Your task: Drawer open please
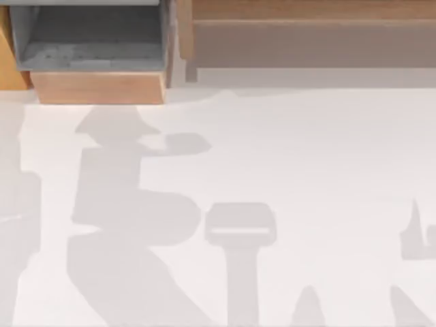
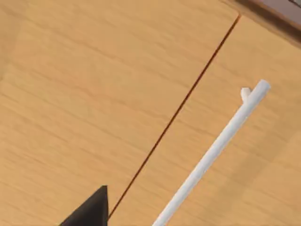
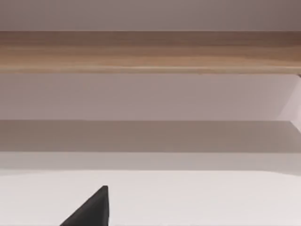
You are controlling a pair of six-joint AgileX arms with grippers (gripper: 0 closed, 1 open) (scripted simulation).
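At about 10 o'clock in the top view, a compartment sits in the wooden cabinet (image 1: 7, 65), its grey inside open to the camera and the light wood base panel (image 1: 99, 87) below it facing the white table (image 1: 306, 170). Just right of the compartment, from 12 o'clock across to 2 o'clock, a long wooden shelf unit (image 1: 306, 10) runs along the far edge of the table, with a shaded recess under its top board. Grey shadows of the 2 AgileX arms lie across the table from 9 o'clock round to 4 o'clock. The left wrist view looks closely at a wood-grain cabinet face (image 2: 94, 84) split by a thin dark seam (image 2: 178, 110), with a white bar handle (image 2: 216, 148) standing off the panel on the far side of that seam; a black tip of the left gripper (image 2: 91, 209) shows at the picture's edge, and I cannot tell whether it is wide or narrow. The right wrist view faces the wooden shelf board (image 3: 150, 52) above the table, with a black tip of the right gripper (image 3: 91, 209) in the foreground; its opening cannot be told either.
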